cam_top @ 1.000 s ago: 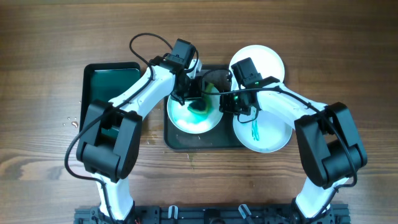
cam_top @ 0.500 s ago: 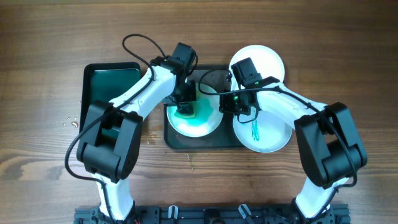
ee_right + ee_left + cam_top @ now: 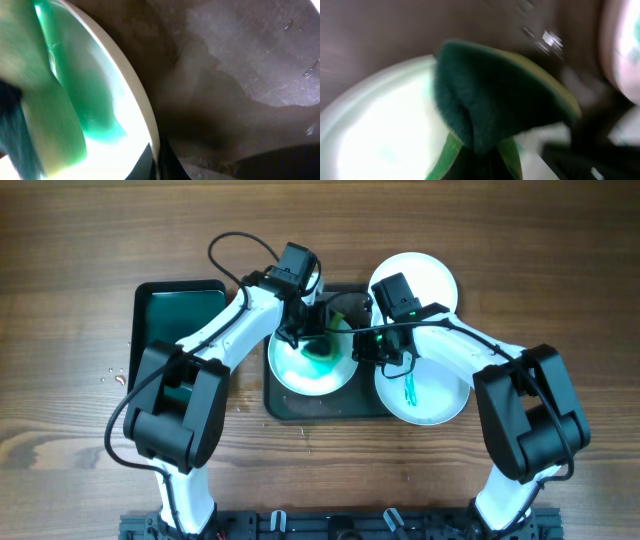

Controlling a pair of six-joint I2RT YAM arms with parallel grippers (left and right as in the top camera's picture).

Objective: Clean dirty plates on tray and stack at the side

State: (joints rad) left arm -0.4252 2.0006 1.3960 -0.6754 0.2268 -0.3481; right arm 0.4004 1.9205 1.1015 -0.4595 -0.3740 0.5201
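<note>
A white plate [image 3: 295,372] with a teal smear lies on the dark grey tray [image 3: 300,406]. My left gripper [image 3: 316,342] is shut on a green and yellow sponge [image 3: 495,95] and presses it on this plate [image 3: 380,130]. My right gripper [image 3: 366,346] is shut on the plate's right rim [image 3: 137,100], its fingers [image 3: 157,162] on either side of it. A second plate [image 3: 435,395] with a teal streak lies at the right, over the tray's edge. A third white plate [image 3: 428,275] lies behind it, with no smear in view.
A smaller dark green tray [image 3: 175,305] stands at the left, partly under my left arm. The rest is wooden table [image 3: 80,270]. A black cable loops above the left wrist. The tray's wet dark floor [image 3: 240,75] fills the right part of the right wrist view.
My left gripper moved the sponge to the plate's left half, then back to the right half. The smear is spread over the plate. The right gripper has not moved.
</note>
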